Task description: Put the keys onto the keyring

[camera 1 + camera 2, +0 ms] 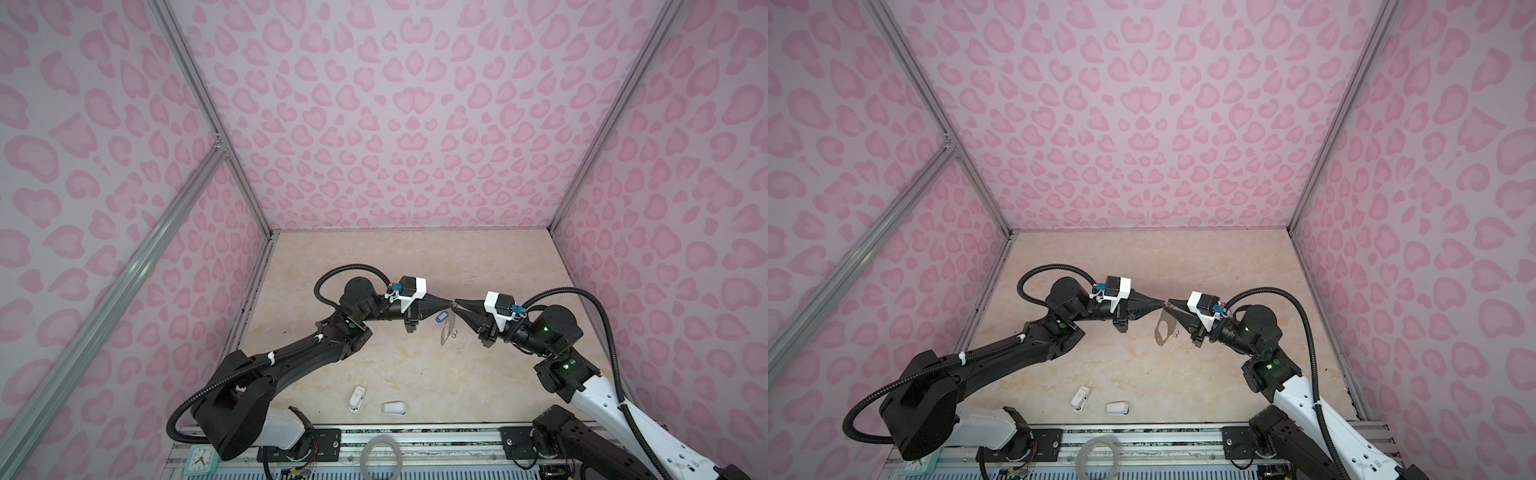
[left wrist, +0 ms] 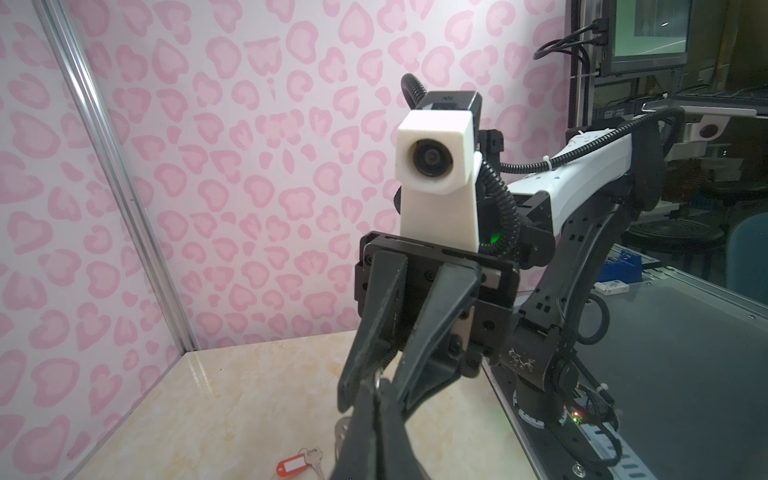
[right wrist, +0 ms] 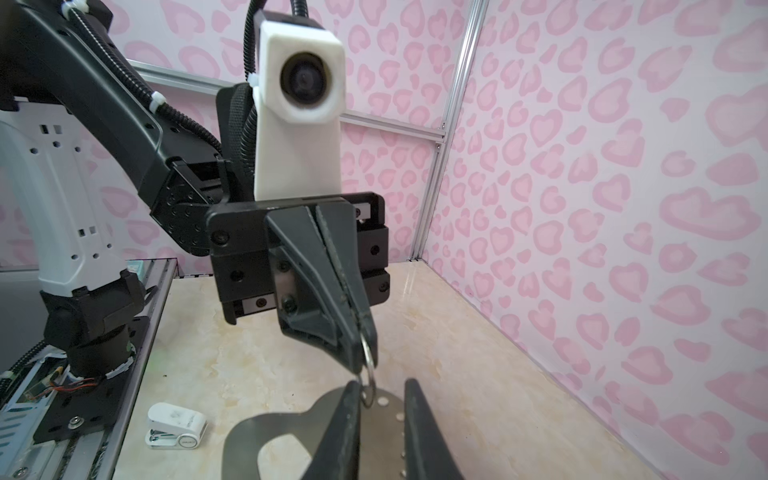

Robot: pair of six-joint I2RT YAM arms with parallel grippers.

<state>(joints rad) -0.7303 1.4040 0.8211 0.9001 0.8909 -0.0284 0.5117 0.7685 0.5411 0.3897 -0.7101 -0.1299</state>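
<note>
Two black robot arms meeting tip to tip at the centre of both top views, above a pale marbled counter [image 1: 415, 374] inside a pink-patterned booth. Left hand [image 1: 449, 302] pressed together, pinching a small wire ring [image 3: 369, 365] running down to a hole at the edge of the keyring [image 3: 274, 424], a thin grey plate with an oval cut-out, raised off the counter at the bottom centre of the right wrist view. Right hand [image 1: 458, 303] with fingers slightly apart either side of that edge; cannot tell whether gripping the plate. Blue key [image 1: 440, 318] just under the left hand's tip, centre of a top view; hard to say whether threaded on the ring or only nearby. Red key [image 2: 293, 464] lying flat on the counter at the bottom, left of centre, of the left wrist view, well apart from the plate. Judged progress: early to middle, with a ring apparently being worked open or loaded, the red key untouched, and neither key clearly hanging from the plate.
</note>
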